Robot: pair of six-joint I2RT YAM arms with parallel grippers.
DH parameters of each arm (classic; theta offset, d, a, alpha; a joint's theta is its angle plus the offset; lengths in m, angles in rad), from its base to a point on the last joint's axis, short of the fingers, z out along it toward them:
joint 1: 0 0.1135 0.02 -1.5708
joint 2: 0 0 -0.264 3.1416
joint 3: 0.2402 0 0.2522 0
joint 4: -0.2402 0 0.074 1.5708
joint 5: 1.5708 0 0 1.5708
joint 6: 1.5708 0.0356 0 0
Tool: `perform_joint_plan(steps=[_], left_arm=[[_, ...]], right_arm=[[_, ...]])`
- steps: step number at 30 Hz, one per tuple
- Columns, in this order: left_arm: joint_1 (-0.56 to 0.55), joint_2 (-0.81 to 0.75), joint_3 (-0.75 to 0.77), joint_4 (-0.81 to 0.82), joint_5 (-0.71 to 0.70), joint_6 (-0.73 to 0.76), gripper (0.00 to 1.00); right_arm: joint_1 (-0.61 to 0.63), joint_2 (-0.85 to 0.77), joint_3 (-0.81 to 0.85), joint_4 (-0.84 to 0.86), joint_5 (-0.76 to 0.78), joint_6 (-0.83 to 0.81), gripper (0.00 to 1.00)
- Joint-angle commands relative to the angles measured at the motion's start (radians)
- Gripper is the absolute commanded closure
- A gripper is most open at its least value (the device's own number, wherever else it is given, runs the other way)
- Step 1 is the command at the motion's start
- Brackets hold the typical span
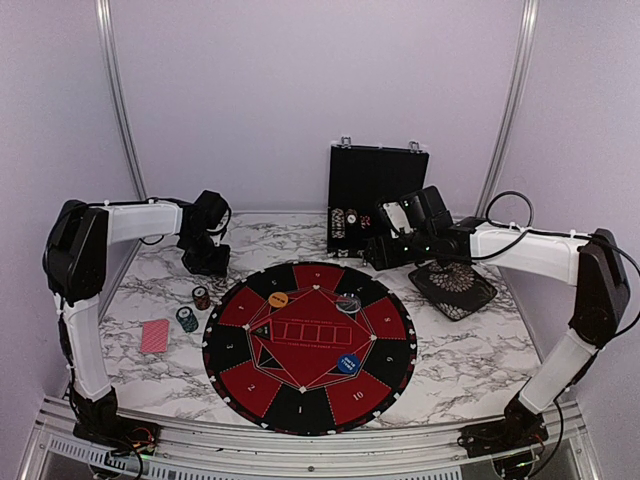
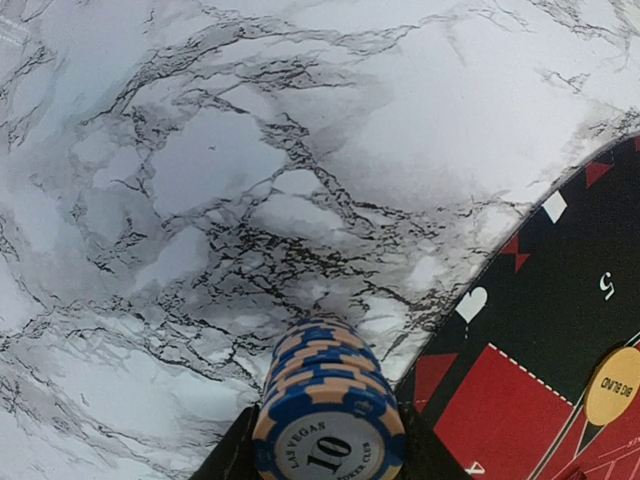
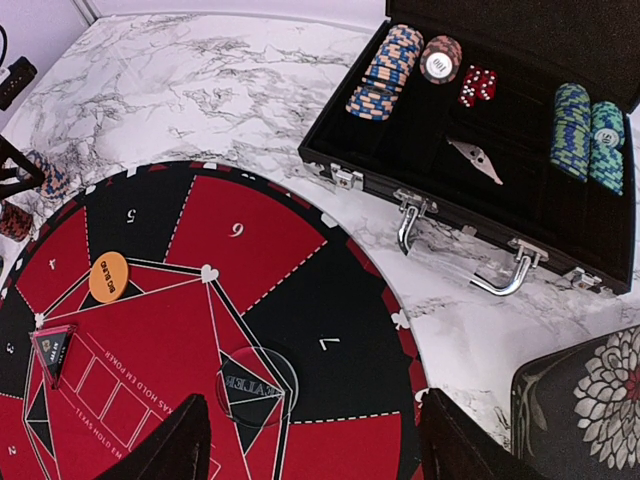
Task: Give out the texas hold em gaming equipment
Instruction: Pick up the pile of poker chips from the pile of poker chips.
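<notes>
Left wrist view: we hold a blue chip stack [image 2: 327,400] clenched in our left claw [image 2: 326,462] over the counter [image 2: 200,150], likely to place it; right claw [image 3: 315,435] released.

Held chips: blue-and-peach chip stack [image 2: 328,420], top marked 10, pinched in the left gripper [image 2: 330,462].
Loose chips: reddish stack [image 1: 201,297] and teal stack [image 1: 187,319], upright on the surface [image 1: 450,370], just left of the mat [image 1: 250,385].
Card: red-backed card [image 1: 154,336], flat, near the teal stack.
Buttons: orange disc [image 3: 108,277], clear disc [image 3: 255,385] and blue disc [image 1: 347,364], flat on the mat.
Cased chips: blue-peach row [image 3: 385,72] and teal rows [image 3: 572,130], lying in the open case [image 3: 430,190].
</notes>
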Motion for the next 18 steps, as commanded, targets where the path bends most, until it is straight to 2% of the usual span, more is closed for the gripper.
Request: perform_joint_plan(steps=[1,18], left_arm=[[0.006,0.003,0.032,-0.039,-0.019,0.02,0.68],[0.006,-0.004,0.054,-0.053,-0.009,0.027,0.68]], right_arm=[[-0.01,0.009,0.046,-0.013,0.01,-0.004,0.31],[-0.011,0.013,0.05,-0.016,0.01,-0.004,0.31]])
